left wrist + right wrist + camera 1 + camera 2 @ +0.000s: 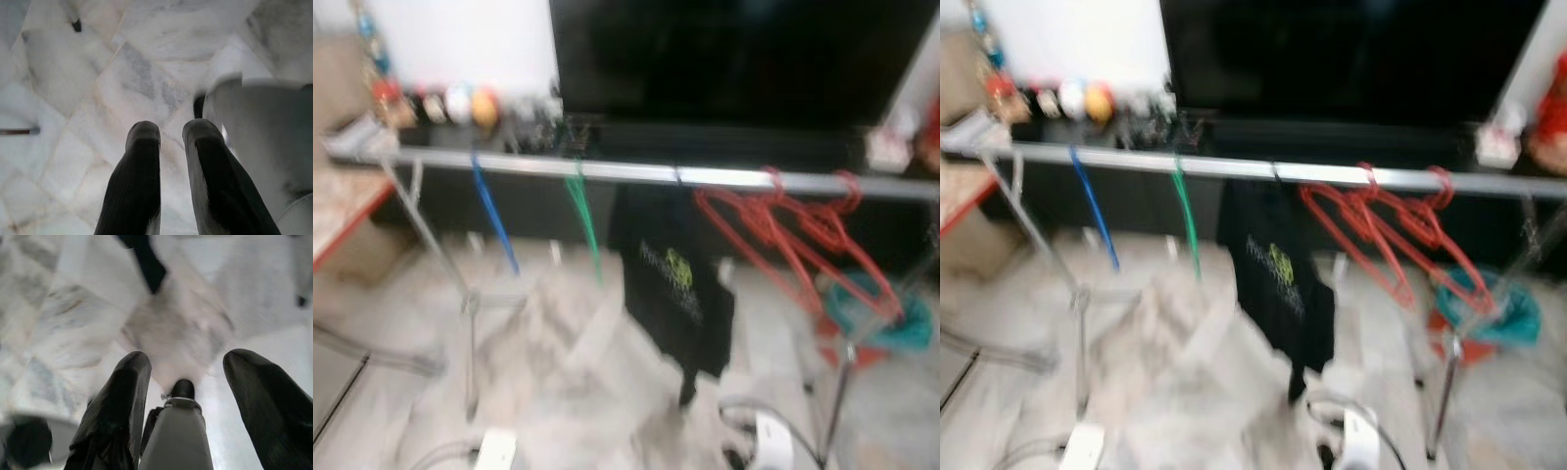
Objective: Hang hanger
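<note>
A blurred head view faces a silver clothes rail (636, 173) in front of a dark television. Red hangers (783, 230) hook over the rail towards its right end, apparently already hung, beside a black T-shirt (674, 284) at mid-rail; a green hanger (585, 220) and a blue hanger (494, 215) hang leftwards. Both arms hang low over the marble floor (73, 73): the left gripper (171, 132) has its fingers slightly parted and empty, the right gripper (188, 367) is spread wide, holding nothing. A teal basket (901, 318) clutters the floor below the rail
</note>
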{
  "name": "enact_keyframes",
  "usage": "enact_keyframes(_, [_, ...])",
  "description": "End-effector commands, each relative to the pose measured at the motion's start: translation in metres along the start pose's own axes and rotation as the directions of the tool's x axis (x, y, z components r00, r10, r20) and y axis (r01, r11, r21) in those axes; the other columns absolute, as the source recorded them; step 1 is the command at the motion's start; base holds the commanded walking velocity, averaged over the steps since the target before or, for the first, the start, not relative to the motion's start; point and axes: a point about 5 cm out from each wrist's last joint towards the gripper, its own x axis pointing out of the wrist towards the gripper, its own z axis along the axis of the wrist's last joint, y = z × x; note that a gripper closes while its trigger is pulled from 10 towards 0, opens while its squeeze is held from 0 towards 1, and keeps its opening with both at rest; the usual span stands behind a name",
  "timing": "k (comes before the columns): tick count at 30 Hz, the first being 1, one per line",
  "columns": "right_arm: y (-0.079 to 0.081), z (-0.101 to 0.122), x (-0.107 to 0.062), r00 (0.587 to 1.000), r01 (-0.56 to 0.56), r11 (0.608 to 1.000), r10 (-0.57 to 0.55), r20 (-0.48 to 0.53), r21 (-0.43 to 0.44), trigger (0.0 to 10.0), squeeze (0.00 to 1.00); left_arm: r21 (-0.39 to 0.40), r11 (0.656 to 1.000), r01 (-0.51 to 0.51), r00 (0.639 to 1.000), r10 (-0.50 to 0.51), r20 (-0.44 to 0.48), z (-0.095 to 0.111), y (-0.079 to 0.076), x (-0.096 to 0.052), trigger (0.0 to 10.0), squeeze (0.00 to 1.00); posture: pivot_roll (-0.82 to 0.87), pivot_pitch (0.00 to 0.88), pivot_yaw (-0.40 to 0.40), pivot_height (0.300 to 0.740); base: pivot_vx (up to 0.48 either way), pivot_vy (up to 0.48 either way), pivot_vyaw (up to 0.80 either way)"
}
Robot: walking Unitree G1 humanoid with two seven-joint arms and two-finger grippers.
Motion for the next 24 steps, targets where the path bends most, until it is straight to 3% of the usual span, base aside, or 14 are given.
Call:
enact_keyframes(1, [0.0049,-0.0019,0.0004,1.000,-0.008,1.000,0.008,-0.008,0.016,10.0,0.00,0.018,1.000,-0.004,1.000,0.004,-0.004,0.0008,0.0020,0.0002,10.0,0.00,0.01,0.000,-0.014,0.740,-0.315,0.000,0.00])
enact_keyframes(24, [0.0048,-0.0004,0.0007,1.000,-0.017,1.000,0.017,-0.015,-0.013,10.0,0.00,0.005,1.000,-0.001,1.000,0.002,-0.012,-0.0010,-0.0006,0.0001,10.0,0.00,0.01,0.000,-0.016,0.740,-0.315,0.000,0.00])
